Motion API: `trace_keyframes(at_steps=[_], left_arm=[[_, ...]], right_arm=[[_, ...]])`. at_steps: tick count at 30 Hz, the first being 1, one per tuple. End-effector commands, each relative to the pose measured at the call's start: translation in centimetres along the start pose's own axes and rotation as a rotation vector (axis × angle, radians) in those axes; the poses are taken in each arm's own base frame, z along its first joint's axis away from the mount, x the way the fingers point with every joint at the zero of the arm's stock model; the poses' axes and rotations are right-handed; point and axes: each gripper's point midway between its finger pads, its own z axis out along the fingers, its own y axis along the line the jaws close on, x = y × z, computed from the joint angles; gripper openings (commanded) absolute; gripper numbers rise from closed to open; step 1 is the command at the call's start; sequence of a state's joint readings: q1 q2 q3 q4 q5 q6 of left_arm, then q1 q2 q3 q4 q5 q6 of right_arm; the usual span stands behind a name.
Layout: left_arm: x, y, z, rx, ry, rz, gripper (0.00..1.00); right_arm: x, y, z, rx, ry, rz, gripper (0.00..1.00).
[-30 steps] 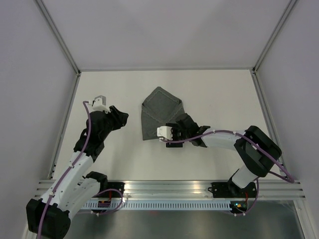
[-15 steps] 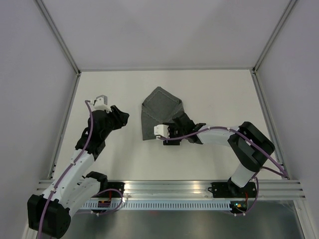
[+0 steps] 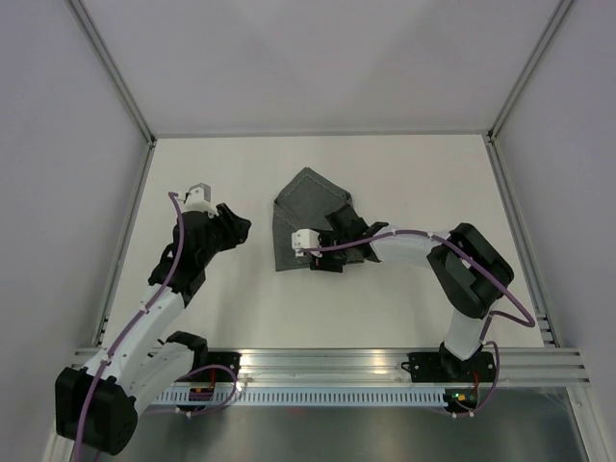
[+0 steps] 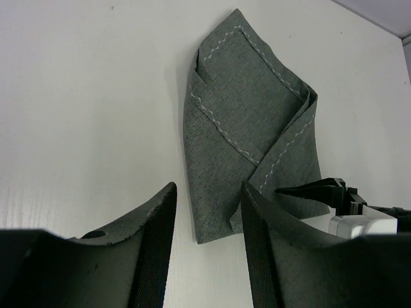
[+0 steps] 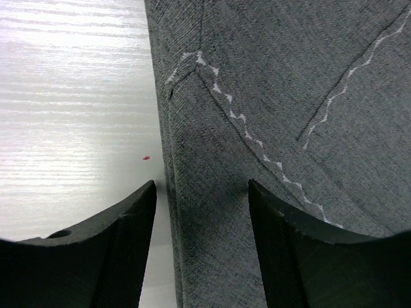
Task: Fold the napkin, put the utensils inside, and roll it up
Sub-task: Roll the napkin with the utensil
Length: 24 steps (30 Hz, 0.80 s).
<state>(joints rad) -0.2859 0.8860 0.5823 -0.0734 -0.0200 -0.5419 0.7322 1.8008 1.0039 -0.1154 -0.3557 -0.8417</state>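
Observation:
The dark grey napkin (image 3: 300,214) lies folded into a rough pouch at the table's middle, its pale stitching showing. It also shows in the left wrist view (image 4: 247,122) and fills the right wrist view (image 5: 289,96). My right gripper (image 3: 322,252) is open and low over the napkin's near edge, one finger over cloth, the other over bare table (image 5: 202,192). It shows in the left wrist view too (image 4: 321,191). My left gripper (image 3: 239,227) is open and empty, to the left of the napkin and apart from it (image 4: 207,189). No pink utensil is in view.
The white table (image 3: 404,173) is boxed in by pale walls with metal frame posts (image 3: 120,72) at the back corners. A metal rail (image 3: 327,366) runs along the near edge by the arm bases.
My right gripper has moved left and slightly away along the napkin's near edge, its elbow folding in. My left gripper has barely shifted. The napkin has kept its shape.

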Motion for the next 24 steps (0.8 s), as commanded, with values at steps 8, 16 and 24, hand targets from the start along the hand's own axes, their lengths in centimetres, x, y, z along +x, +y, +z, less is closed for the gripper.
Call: trace_keyframes(at_steps=[8, 16, 24], left_arm=[[-0.6, -1.6, 0.0, 0.055, 0.035, 0.047, 0.50], [-0.4, -1.5, -0.2, 0.053, 0.048, 0.055, 0.50], [-0.5, -1.7, -0.1, 0.058, 0.051, 0.055, 0.50]], right_arm=[[-0.2, 1.6, 0.3, -0.126, 0.017, 0.075, 0.62], [-0.2, 0.7, 0.7, -0.083, 0.022, 0.111, 0.62], [0.4, -0.2, 1.3, -0.049, 0.074, 0.116, 0.63]])
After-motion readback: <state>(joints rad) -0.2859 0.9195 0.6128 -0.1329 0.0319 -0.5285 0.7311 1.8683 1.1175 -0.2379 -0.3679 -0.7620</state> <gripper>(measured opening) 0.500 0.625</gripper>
